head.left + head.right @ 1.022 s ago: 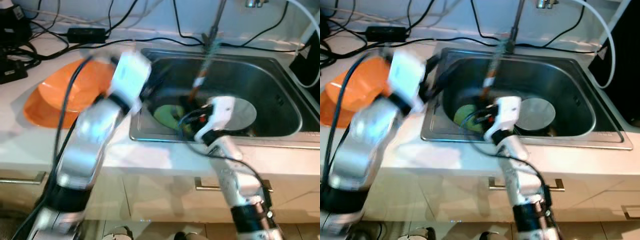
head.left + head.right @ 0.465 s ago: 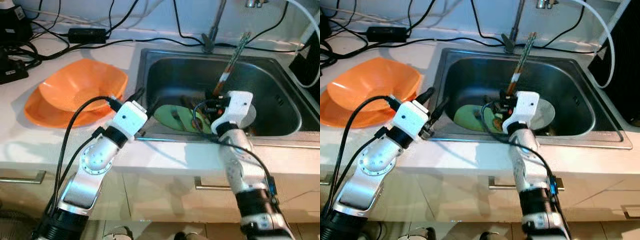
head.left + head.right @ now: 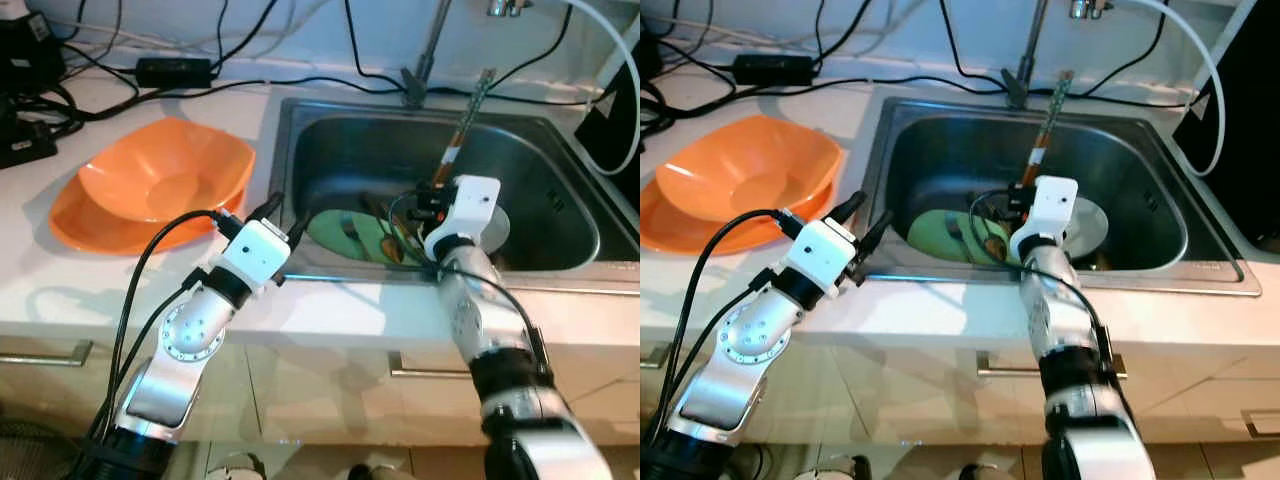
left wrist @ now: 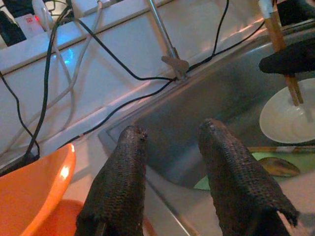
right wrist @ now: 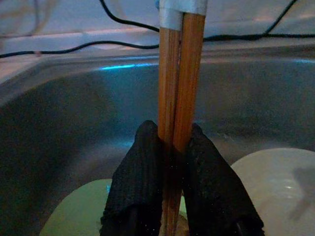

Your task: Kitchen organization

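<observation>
On the white counter, the steel sink (image 3: pixel 560 215) holds a green plate (image 3: pixel 345 232). Above it, the right gripper (image 5: pixel 173 147) pinches upright chopsticks (image 5: pixel 178 73). The left gripper (image 4: pixel 172 140), fingers apart, hovers near the sink rim.

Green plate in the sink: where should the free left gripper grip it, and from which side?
Probably the green plate's thin rim on the side nearer the left gripper, reaching down over the sink's front-left edge. It lies low in the basin; utensils lie across its other side, beside the right gripper pinching the chopsticks.
</observation>
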You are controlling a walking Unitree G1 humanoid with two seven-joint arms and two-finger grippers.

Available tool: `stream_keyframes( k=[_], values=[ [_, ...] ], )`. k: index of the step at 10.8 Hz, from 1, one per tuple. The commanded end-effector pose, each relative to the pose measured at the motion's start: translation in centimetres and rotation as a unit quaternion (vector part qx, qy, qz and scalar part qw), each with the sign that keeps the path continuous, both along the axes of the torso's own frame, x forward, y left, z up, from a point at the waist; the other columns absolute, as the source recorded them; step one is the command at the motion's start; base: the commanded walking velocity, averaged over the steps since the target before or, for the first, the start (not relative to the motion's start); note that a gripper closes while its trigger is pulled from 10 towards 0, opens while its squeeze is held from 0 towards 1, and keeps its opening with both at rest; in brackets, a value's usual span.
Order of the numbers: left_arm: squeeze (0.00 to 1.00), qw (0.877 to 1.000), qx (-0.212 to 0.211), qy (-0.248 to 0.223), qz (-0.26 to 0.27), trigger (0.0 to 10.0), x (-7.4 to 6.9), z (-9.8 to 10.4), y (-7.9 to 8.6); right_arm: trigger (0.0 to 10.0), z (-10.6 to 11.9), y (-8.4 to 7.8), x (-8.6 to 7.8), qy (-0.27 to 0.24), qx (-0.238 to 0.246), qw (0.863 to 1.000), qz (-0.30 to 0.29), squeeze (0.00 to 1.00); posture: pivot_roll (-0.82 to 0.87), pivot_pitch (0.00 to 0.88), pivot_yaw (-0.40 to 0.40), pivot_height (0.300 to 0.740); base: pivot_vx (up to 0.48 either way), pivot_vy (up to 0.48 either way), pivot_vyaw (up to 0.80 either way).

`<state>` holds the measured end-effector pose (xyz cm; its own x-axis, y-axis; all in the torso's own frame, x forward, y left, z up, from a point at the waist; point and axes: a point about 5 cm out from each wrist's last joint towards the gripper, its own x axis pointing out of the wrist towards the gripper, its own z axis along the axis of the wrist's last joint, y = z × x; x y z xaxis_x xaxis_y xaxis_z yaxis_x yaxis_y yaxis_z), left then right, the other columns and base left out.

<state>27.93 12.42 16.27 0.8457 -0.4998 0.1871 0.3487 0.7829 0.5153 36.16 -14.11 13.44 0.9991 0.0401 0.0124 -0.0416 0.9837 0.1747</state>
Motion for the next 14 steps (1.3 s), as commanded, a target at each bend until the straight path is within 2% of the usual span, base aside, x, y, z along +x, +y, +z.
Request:
stream_keyframes(
  k=[1,6,7,9,12,13,14],
  values=[
    [0.00,1.000,-0.001,0.000,0.002,10.0,-0.1,-0.2,0.0,10.0,-0.8,-0.7,0.3,0.030,-0.002,0.999,-0.017,0.00,0.08,0.071,-0.073,0.740,0.000,0.000,0.00],
    [0.00,1.000,0.000,0.010,-0.004,10.0,-0.1,-0.5,-0.2,10.0,1.1,-2.3,3.5,0.118,-0.001,0.990,-0.078,0.00,0.08,0.072,-0.076,0.740,0.000,0.000,0.00],
    [0.00,1.000,-0.001,0.012,-0.004,10.0,-0.1,-0.6,-0.2,10.0,1.6,-2.5,3.8,0.132,0.020,0.988,-0.083,0.00,0.08,0.072,-0.076,0.740,0.000,0.000,0.00],
    [0.00,1.000,0.001,0.015,-0.006,10.0,-0.1,-0.7,-0.2,10.0,2.0,-2.6,4.1,0.152,0.019,0.984,-0.091,0.00,0.08,0.073,-0.080,0.740,0.000,0.000,0.00],
    [0.00,1.000,0.004,0.019,-0.009,10.0,-0.1,-0.8,-0.3,10.0,1.0,-2.1,3.9,0.186,0.025,0.979,-0.081,0.00,0.08,0.070,-0.082,0.740,0.000,0.000,0.00],
    [0.00,1.000,0.003,0.021,-0.009,10.0,-0.2,-0.9,-0.3,10.0,0.7,-1.9,3.8,0.193,0.030,0.978,-0.077,0.32,0.08,0.066,-0.085,0.740,0.000,0.000,0.00],
    [0.00,1.000,0.003,0.022,-0.011,10.0,-0.2,-0.9,-0.4,10.0,0.7,-1.7,3.8,0.194,0.035,0.978,-0.073,1.00,0.08,0.063,-0.085,0.740,0.000,0.000,0.00]
  ],
)
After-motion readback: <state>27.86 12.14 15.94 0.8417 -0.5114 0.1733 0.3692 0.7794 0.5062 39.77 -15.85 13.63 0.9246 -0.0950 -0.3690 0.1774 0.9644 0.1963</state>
